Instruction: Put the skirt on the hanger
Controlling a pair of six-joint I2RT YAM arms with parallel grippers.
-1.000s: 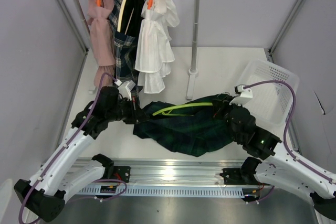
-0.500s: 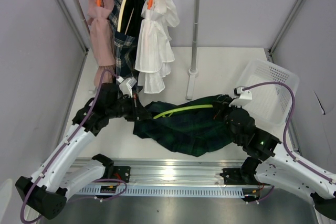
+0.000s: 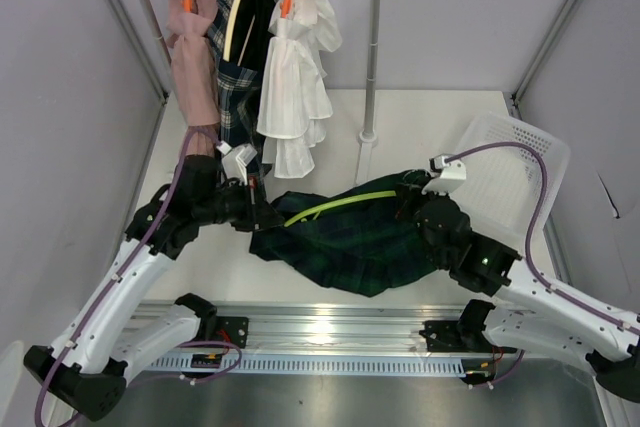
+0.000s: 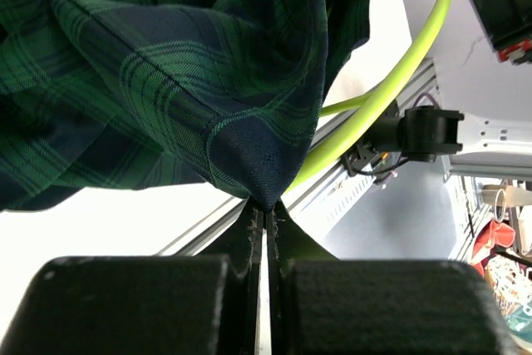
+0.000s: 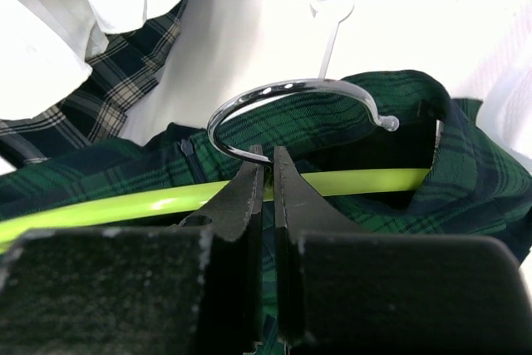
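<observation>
Skirt (image 3: 350, 242) is held bunched above the counter (image 3: 430, 127), only partly over the lime hanger (image 3: 330, 209), whose bar shows mostly bare, so dressing seems only half done. Left fingers (image 4: 249, 239) pinch a skirt corner; right fingers (image 5: 241, 197) clamp the hanger beneath its hook (image 5: 283, 93).

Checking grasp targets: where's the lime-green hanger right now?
Top view, centre: the hanger runs along the skirt's far edge, its hook end at the right gripper, near the rack's foot.

Probably a robotics lab: grey enclosure walls (image 3: 60, 97), aluminium rail (image 3: 330, 332), small garment rack (image 3: 372, 57).
</observation>
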